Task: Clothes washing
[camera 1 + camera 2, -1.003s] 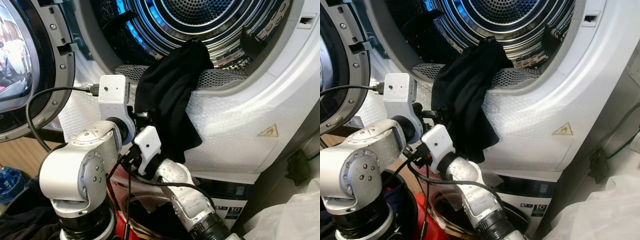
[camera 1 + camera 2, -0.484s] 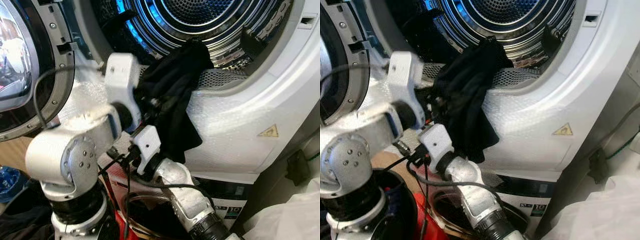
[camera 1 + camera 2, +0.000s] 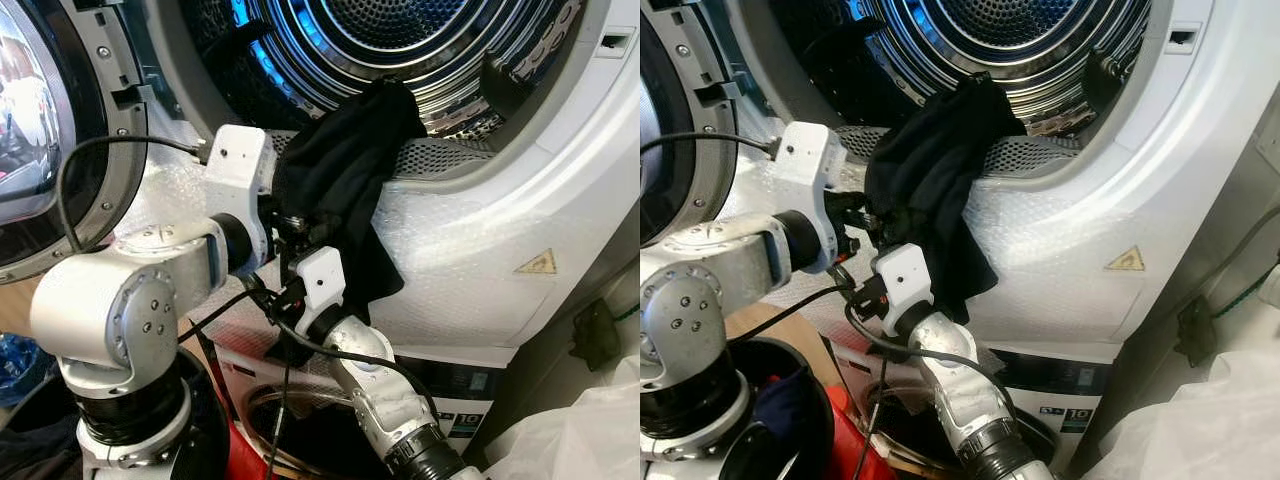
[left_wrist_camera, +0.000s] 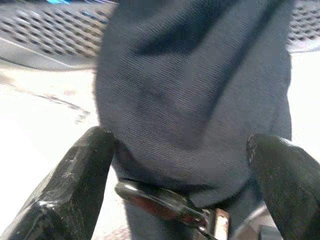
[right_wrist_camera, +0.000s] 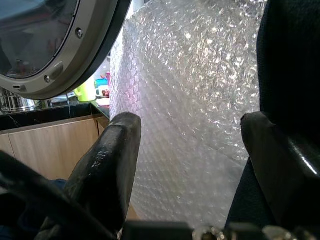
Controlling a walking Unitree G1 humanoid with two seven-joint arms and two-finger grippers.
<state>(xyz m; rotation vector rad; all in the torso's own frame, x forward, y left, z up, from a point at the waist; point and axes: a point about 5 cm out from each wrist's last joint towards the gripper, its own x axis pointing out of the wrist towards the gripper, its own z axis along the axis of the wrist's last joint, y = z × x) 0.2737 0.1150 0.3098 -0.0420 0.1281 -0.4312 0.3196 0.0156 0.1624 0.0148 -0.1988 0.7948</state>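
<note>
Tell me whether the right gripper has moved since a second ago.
Yes. The right gripper has shifted sideways by the black garment, its wrist block now farther to the right.

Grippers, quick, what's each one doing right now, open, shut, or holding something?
Left gripper: open, fingers astride the hanging black cloth garment.
Right gripper: open, holding nothing, facing the bubble-wrapped washer front.

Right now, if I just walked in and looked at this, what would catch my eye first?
A black garment draped over the lip of the open washing machine drum, half hanging down the bubble-wrapped front. Just beside it, two silver arms crowd in: the left pincer straddles the cloth with its fingers spread, and the right pincer, also open, sits lower against the bubble wrap at the garment's hanging edge.
</note>
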